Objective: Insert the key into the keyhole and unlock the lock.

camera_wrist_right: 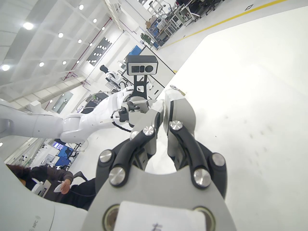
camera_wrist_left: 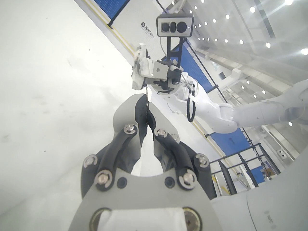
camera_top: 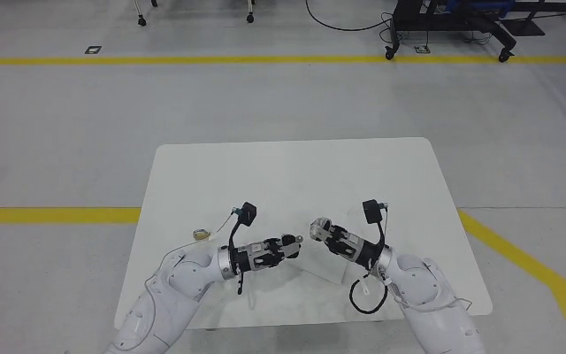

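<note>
**Ana:** What step is the robot on?

**Ben:** The step where the key goes over to the right claw. The left claw is clenched on the key. The key is thin and sits flat between the two fingers. Its tip pokes out past them.

**Ana:** Where does the tip point?

**Ben:** Right at the right claw. That claw is just in front of the left claw, up above the counter. The tip is very close to its white pads. I cannot tell if it touches them.

**Ana:** Does the right claw hold the lock?

**Ben:** Its fingers are slightly apart, and it is opening. The pads hide what is between them, so I am not sure if the lock is in there.

**Ana:** Is the key in yet?

**Ben:** I don't think so. A bit of the key shows bare between the two claws. So I think the lock is not open yet.

**Ana:** What comes next?

**Ben:** The left claw has to bring the tip in between the right claw's fingers, slowly. The key is thin, so a small tilt could make it miss or slip in the fingers. The right claw has to open and then close on the key. Then the left claw lets go of the key.

**Ana:** What is that little thing on the counter?

**Ben:** A small shiny thing lies well apart from both claws, on the left claw's side. No claw touches it. I can't tell what it is.
</note>
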{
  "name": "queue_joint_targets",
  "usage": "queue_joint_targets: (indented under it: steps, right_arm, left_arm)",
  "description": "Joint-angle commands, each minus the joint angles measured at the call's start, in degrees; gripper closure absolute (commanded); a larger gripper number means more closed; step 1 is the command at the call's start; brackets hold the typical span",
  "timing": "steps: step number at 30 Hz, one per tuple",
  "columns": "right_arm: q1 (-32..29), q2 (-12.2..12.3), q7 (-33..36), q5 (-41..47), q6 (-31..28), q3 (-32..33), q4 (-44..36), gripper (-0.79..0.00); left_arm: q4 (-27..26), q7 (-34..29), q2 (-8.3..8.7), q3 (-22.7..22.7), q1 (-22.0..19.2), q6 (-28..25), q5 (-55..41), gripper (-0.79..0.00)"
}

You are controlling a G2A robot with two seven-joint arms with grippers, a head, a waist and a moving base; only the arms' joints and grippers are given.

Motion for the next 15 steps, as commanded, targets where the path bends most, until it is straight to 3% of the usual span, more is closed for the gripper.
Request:
queue_joint_targets:
  steps: [1, 8, 15]
  right_arm:
    - [-0.4, 0.3, 0.8, -0.8, -0.3, 0.6, -0.6, -0.256]
    - [-1.2, 1.1, 5.9, -1.4, -2.2, 0.4, -2.2, -0.188]
    - [-1.3, 1.6, 8.3, -0.1, -3.7, -0.2, -2.9, -0.148]
  left_arm:
    - [-0.1, -3.8, 0.28, 0.5, -0.2, 0.7, -1.4, 0.0]
    - [1.9, -12.9, 0.31, 3.3, -2.3, 2.9, -10.1, 0.0]
    - [3.9, -12.3, 0.03, 4.7, -4.1, 4.7, -9.1, 0.0]
